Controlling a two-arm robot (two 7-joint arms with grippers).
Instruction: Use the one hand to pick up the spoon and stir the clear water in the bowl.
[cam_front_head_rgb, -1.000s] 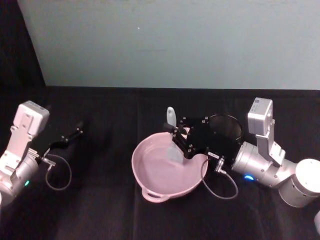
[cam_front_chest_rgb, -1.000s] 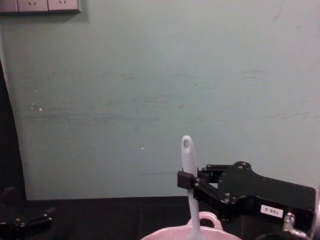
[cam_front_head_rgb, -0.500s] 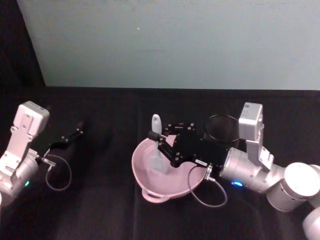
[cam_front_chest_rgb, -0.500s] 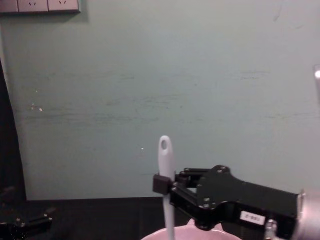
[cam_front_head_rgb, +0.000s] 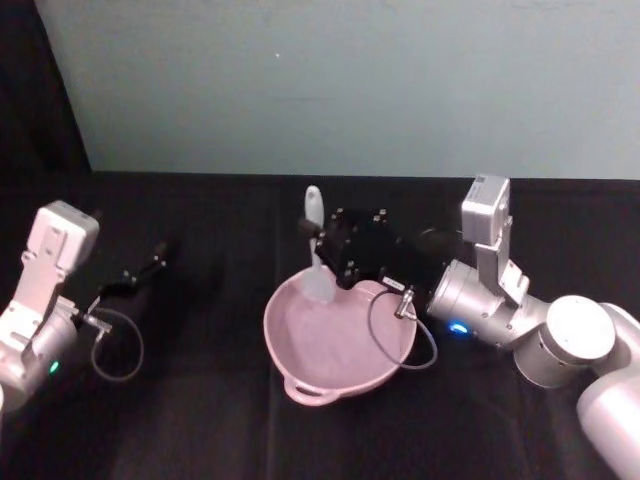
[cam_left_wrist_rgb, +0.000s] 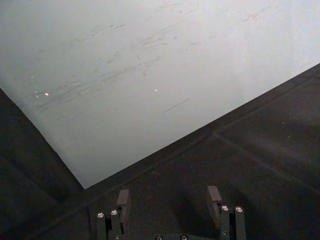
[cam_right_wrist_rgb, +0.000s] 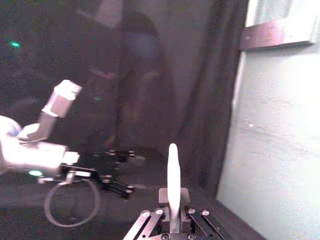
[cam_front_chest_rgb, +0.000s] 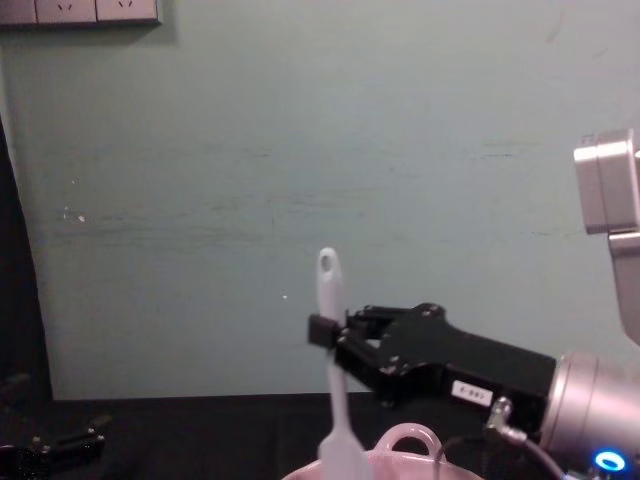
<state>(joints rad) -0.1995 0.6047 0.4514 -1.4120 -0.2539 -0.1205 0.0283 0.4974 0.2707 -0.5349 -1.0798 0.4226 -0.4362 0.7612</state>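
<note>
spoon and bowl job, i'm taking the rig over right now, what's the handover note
Right gripper: shut on the spoon mid-handle, holding it near upright, head down inside the far side of the bowl.
Left gripper: open, holding nothing, parked at the left of the table.
Done: spoon picked up and brought into the bowl.
Left: stir the water. I cannot tell whether the head reaches it, so lower a little if needed and keep off the rim.

The chest view's bottom edge is cutting off nearly all of the bowl (cam_front_chest_rgb: 395, 473), hiding its inside and the broad lower tip of the spoon (cam_front_chest_rgb: 327, 290).
</note>
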